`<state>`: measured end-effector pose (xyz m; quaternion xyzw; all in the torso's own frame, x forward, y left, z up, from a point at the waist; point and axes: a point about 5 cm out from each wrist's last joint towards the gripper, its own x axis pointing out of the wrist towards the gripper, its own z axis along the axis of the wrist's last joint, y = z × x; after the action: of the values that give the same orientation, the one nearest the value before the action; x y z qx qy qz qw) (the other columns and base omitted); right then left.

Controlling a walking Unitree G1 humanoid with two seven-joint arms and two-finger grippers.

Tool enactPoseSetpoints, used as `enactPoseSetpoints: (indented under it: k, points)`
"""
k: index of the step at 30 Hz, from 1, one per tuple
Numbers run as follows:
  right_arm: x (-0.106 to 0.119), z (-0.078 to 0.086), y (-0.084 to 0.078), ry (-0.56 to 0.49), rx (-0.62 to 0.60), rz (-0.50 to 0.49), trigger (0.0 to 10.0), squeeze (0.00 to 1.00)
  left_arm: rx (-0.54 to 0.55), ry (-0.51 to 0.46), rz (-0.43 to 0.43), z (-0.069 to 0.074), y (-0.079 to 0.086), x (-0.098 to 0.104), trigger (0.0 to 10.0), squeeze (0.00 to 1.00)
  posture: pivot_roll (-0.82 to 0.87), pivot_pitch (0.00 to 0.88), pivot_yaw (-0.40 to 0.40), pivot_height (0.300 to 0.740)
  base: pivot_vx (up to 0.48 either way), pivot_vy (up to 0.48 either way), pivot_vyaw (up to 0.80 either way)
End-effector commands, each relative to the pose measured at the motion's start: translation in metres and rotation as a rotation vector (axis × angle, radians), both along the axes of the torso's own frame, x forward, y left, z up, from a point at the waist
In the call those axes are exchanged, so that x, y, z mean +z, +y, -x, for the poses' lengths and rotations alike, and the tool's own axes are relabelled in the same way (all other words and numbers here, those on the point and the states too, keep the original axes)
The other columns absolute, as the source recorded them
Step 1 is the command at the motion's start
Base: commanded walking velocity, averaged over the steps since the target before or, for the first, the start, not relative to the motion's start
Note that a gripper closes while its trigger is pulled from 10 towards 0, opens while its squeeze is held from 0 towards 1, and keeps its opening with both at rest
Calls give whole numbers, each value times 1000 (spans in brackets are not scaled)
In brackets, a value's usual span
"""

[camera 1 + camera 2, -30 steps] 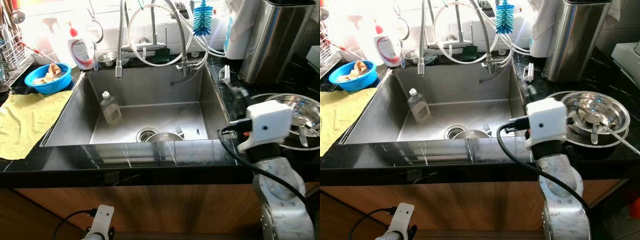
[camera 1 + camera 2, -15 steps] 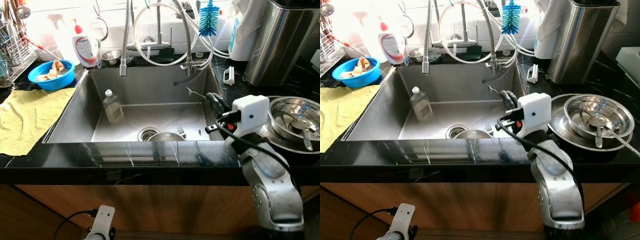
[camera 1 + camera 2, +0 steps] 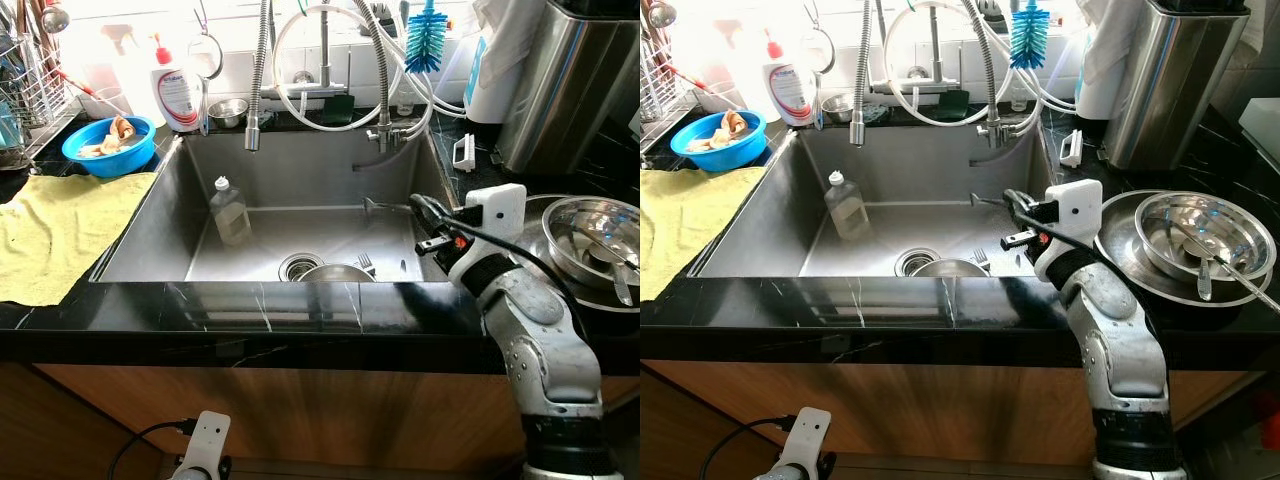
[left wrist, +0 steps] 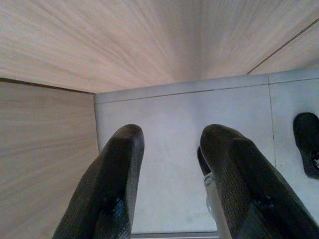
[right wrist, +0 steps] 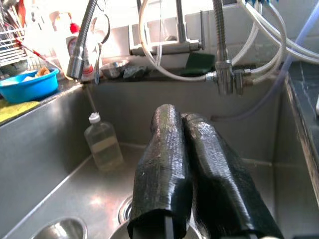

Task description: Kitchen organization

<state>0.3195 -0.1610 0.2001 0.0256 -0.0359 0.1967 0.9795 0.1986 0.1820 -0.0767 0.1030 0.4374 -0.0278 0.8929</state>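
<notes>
On the black kitchen surface [image 3: 250, 305], the sink [image 3: 300, 170] still holds a bottle [image 3: 230, 212], bowl [image 3: 335, 273] and fork [image 3: 365, 264], so tidying looks barely begun: the right pincer [image 3: 1012, 200], holding a thin metal utensil, hovers closed above them, the idle left pincer [image 4: 169, 179] open.

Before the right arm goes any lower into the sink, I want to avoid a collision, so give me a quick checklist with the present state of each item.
1. Right gripper over the sink, past its right wall: ok.
2. Right gripper holding a thin metal utensil, its fingers pressed together: ok.
3. Metal bowl and fork lie by the drain, below and left of the gripper: ok.
4. Clear bottle stands upright at the sink's far left, apart from the gripper: ok.
5. Hoses and tap fittings hang behind the gripper; clearance: cannot tell.
6. Left gripper low by the cabinet, open, idle: ok.
</notes>
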Motion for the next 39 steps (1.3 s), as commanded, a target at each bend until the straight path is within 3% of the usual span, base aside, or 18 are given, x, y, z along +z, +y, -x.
enactPoseSetpoints:
  k: [1,4,17,18,19,20,21,32,39]
  points:
    - [3,-2,1,-4,5,-9,10000,0,-1,12,-9,4,4,-2,10000,0,-200,0,70,740,0,0,0]
    - [6,-5,-1,-16,16,-10,10000,0,-2,13,-9,4,4,-2,10000,0,-198,0,71,740,0,0,0]
    - [-21,-9,-9,120,-20,32,10000,0,-6,17,-7,4,4,-2,10000,0,-193,0,73,740,0,0,0]
    - [-21,-9,-9,122,-20,32,10000,325,-6,17,-7,4,4,-2,10000,0,-193,0,73,740,0,0,0]
    - [-22,-9,-9,124,-20,31,10000,455,-6,17,-6,4,4,-2,10000,0,-192,0,72,740,0,0,0]
    - [-22,-9,-9,125,-21,31,10000,455,-6,17,-6,4,4,-2,10000,0,-192,0,72,740,0,0,0]
    - [-22,-9,-9,127,-22,28,10000,1000,-5,17,-5,4,4,-2,10000,0,-191,0,70,740,0,0,0]
    - [-21,-10,-6,126,-21,33,10000,1000,-3,18,-4,4,4,-2,10000,0,-189,0,68,740,0,0,0]
    - [-11,-9,-2,61,-25,21,10000,1000,-4,18,-6,4,4,-2,10000,0,-190,0,71,740,0,0,0]
